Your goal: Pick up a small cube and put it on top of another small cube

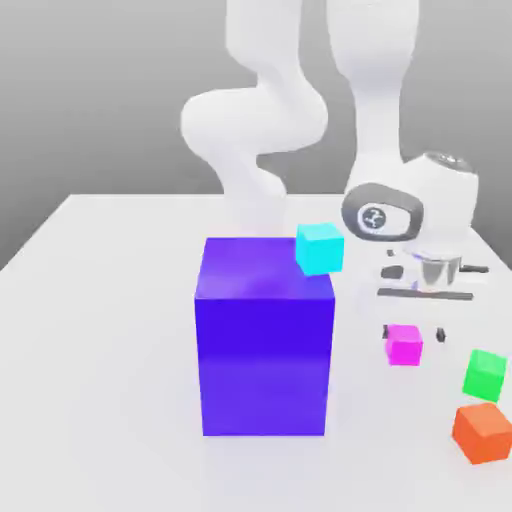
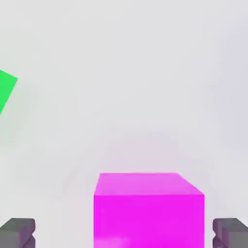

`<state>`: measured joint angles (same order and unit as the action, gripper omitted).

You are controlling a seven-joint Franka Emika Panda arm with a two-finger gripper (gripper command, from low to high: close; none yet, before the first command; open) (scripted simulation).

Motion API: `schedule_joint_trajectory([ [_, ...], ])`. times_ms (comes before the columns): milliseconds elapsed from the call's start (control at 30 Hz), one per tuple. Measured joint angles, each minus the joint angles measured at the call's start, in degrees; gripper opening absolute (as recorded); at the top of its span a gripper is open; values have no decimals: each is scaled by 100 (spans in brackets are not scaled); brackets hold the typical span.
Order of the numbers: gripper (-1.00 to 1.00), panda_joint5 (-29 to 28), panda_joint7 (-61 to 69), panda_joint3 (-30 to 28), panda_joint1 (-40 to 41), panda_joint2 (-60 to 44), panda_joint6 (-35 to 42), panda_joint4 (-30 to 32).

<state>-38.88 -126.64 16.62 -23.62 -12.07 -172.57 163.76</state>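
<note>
The gripper [image 1: 412, 331] hangs with its jaws spread wide and empty, the small magenta-pink cube [image 2: 148, 209] sitting between its grey fingertips [image 2: 18, 232] on the white table [image 1: 110, 300]. Closing off-centre could nudge the cube aside, toward the nearby small green cube [image 1: 486, 373].

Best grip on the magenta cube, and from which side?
Come from straight above and pinch the magenta cube across its two opposite flat side faces. It sits flat on the table, clear of the green cube, already between the open pincer's fingers.
</note>
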Motion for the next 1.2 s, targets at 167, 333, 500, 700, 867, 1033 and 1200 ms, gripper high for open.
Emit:
schedule_joint_trajectory([
  [167, 0, -713, -523, -790, -574, -255, -356, -45],
  [333, -100, -1104, -818, -1312, -977, -405, -604, -69],
  [500, -100, -1100, -814, -1314, -980, -405, -616, -68],
  [700, -100, -226, -165, -441, -366, -109, -188, -9],
  [867, -100, 467, 338, 239, 108, 141, 115, 38],
  [1033, -100, 1205, 877, 760, 430, 401, 326, 110],
  [1200, -100, 1992, 1458, 1196, 673, 679, 465, 209],
])
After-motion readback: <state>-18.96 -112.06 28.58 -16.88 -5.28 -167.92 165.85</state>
